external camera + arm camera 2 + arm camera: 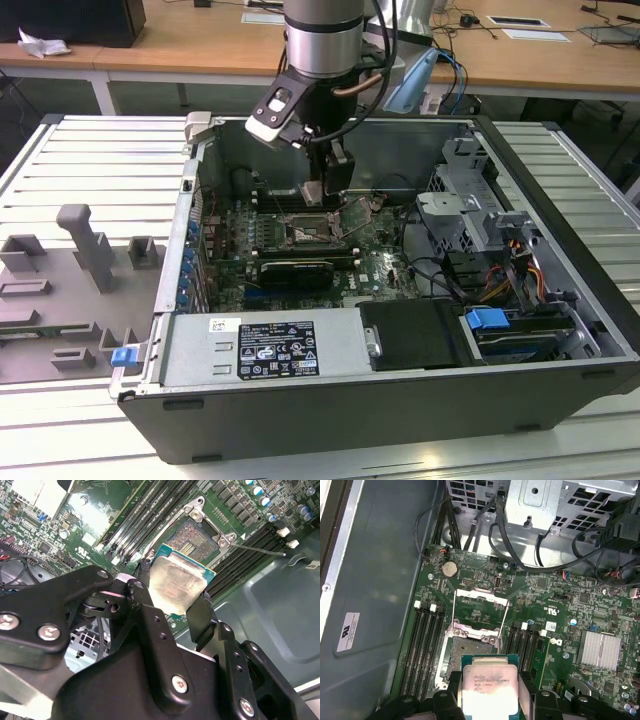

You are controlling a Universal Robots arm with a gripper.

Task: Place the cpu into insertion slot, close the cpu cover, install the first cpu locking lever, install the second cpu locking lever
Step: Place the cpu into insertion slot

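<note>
One chip, one shot at it: the gripper [174, 591] has its two fingers [199, 614] clamped on opposite edges of the cpu [489, 690], which hangs just above the insertion slot [470, 647] without touching it. The cpu cover [481, 594] stands flipped open right beside the slot, so the socket lies bare.

Here's the danger as I judge it. The chip looks a touch off-square to the slot in the second wrist view, and a skewed landing could bend the contacts. A grip on such thin edges could also slip.

All around, the green motherboard [560, 605] sits in an open computer case [400, 400] lying on its side on a white slatted table [70, 150]. Grey fixture blocks [85, 245] sit at the exterior view's left, and wooden desks [200, 45] stand far behind.
</note>
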